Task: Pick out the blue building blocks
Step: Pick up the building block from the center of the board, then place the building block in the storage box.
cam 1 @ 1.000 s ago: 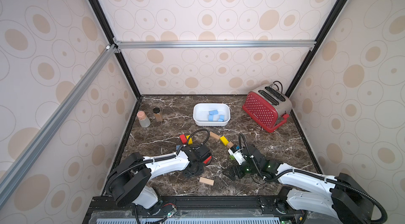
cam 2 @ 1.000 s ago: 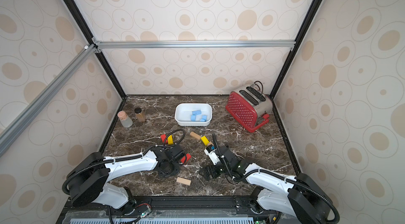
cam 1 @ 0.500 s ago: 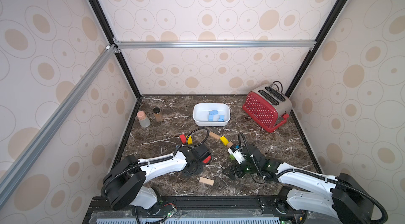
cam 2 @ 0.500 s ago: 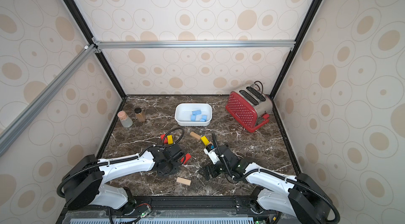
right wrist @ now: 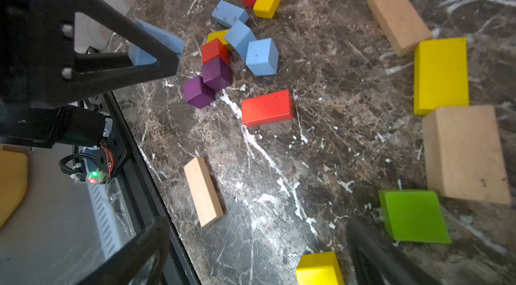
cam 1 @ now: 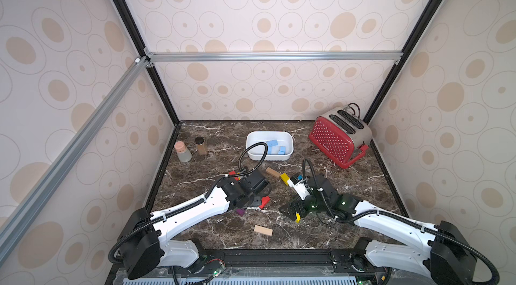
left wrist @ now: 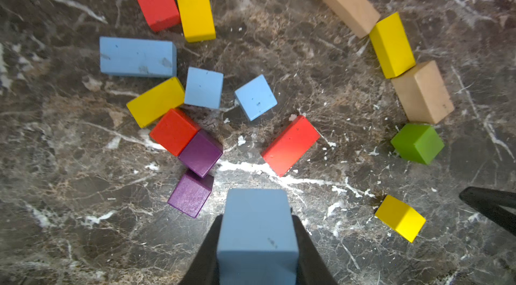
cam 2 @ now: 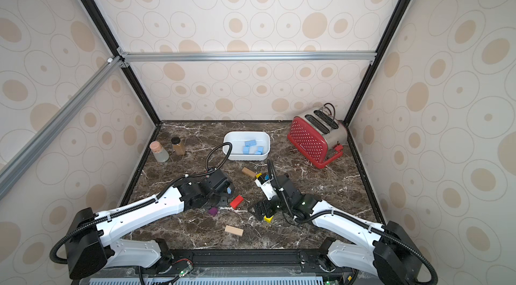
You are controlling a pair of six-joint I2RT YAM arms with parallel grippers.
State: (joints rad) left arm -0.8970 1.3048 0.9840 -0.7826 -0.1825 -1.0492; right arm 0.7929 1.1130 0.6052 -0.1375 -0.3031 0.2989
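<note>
**Grippers.** The left gripper [left wrist: 257, 218] is clamped on a blue block [left wrist: 257, 230], which it holds off the table. Much of the block juts past the fingertips. The right gripper [right wrist: 258, 225] has its jaws spread wide with nothing in them, low over the table near a yellow cube [right wrist: 319, 268].

**Blue pieces.** Several lie in the white dish [cam 1: 251, 141] at the back. On the table are a blue bar [left wrist: 138, 57] and two blue cubes [left wrist: 203, 87].

**Risks, as judged:**
- The held block could pivot or slip on the way to the dish, since the fingers bear on only part of it.
- The left arm's cable loop [cam 1: 258, 143] arches close by the dish and may catch or nudge its rim.
- The two arms work close together, so a swing by either could strike the other.
- One blue cube touches a yellow bar [left wrist: 155, 101], so picking it may drag neighbours.

**Writing.** None is legible. The toaster [cam 1: 335, 141] shows no brand. Dark marks on the right arm's white part are too small to read.
</note>
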